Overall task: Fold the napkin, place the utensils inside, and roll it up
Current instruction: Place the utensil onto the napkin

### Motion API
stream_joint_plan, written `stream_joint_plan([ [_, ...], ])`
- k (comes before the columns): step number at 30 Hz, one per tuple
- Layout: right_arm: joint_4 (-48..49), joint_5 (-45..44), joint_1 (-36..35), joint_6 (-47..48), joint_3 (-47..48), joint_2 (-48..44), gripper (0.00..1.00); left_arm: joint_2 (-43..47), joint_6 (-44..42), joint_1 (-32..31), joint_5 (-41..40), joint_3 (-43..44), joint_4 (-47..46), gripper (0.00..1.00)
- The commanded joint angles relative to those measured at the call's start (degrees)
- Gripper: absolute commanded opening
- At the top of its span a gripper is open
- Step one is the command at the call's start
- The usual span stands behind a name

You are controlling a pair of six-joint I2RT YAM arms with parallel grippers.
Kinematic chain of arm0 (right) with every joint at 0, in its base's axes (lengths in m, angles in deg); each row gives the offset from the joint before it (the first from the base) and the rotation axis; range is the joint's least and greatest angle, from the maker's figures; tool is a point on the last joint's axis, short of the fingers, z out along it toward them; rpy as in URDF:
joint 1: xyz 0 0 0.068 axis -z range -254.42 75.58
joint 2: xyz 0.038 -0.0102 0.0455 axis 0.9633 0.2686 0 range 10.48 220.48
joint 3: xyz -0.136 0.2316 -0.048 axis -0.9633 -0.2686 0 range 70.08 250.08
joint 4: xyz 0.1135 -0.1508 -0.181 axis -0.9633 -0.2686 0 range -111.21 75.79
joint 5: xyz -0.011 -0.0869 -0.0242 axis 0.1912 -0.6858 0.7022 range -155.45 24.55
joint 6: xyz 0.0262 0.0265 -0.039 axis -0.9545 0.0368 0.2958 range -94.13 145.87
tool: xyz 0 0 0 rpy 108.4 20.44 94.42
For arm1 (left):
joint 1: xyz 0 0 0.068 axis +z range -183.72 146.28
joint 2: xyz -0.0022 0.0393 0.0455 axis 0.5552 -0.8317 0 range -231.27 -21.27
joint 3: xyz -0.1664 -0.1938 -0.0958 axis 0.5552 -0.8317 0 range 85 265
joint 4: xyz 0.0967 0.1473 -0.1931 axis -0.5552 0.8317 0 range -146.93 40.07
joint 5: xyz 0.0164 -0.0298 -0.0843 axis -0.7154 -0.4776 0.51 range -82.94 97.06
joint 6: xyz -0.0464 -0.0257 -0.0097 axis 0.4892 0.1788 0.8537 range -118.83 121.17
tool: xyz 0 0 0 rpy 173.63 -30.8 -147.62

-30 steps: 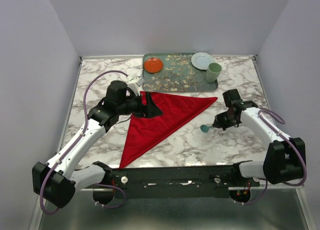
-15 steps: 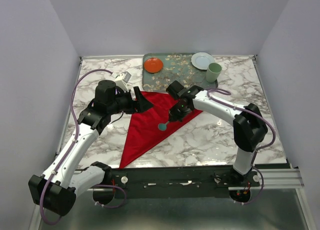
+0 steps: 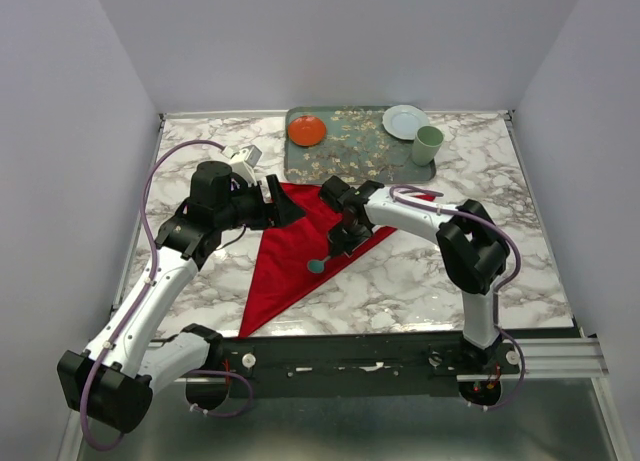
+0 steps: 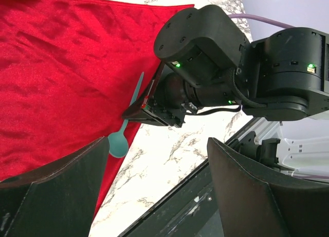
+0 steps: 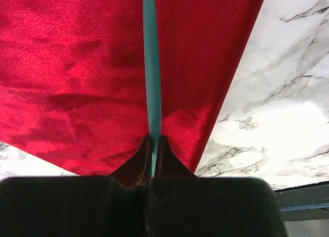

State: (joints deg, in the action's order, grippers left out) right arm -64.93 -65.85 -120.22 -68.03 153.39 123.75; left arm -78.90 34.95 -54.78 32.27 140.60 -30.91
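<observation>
Left gripper (image 3: 288,207): jaws wide apart with nothing between them, poised over the far-left corner of the napkin, just off the tray's near-left corner.
Napkin (image 3: 290,251): folded into a flat red triangle in the middle of the worktop (image 3: 420,281). One point aims at the near edge, left of centre. Another reaches right along the near rim of the tray (image 3: 350,153).
Spoon (image 5: 150,67): teal, pinched partway along its handle. Its bowl points toward the near edge and sits right at the napkin's long slanted edge. Whether the bowl touches the cloth I cannot tell; the top view is too small.
Right gripper (image 5: 153,144): clamped tight on the spoon handle, with the arm stretching across to the middle of the worktop above the cloth.
Step in hand: most likely laying the utensil inside the fold.
Doing it well: bring the spoon further in from the slanted edge so that its whole length lies over red. Line it up with the edge the roll will start from. Lower it until it lies flat, and only then part the jaws. The cloth looks slick, so a dropped spoon may skid.
Left arm's part: steady the far corner, or stay clear of the lowering path.
Risk: released here, the bowl could end up half on marble.
</observation>
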Motion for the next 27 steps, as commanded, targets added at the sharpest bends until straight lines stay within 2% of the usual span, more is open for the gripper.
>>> stream_joint_plan([
  [1,-1.8,0.1,-0.5,-4.6,0.3,1.2,0.01,1.0,-0.8,0.3,0.5,0.4,0.3,0.86],
  [6,-4.7,-2.5,-1.1,-6.6,0.5,0.2,0.00,1.0,-0.9,0.3,1.2,0.3,0.3,0.86],
  [14,-6.1,-1.7,-1.7,-7.3,-0.6,0.9,0.01,1.3,-1.0,0.3,1.8,0.0,0.2,0.86],
  [27,-2.8,-2.2,-2.0,-8.2,-1.1,2.5,0.01,1.9,-1.2,0.4,1.9,-0.2,0.3,0.86],
])
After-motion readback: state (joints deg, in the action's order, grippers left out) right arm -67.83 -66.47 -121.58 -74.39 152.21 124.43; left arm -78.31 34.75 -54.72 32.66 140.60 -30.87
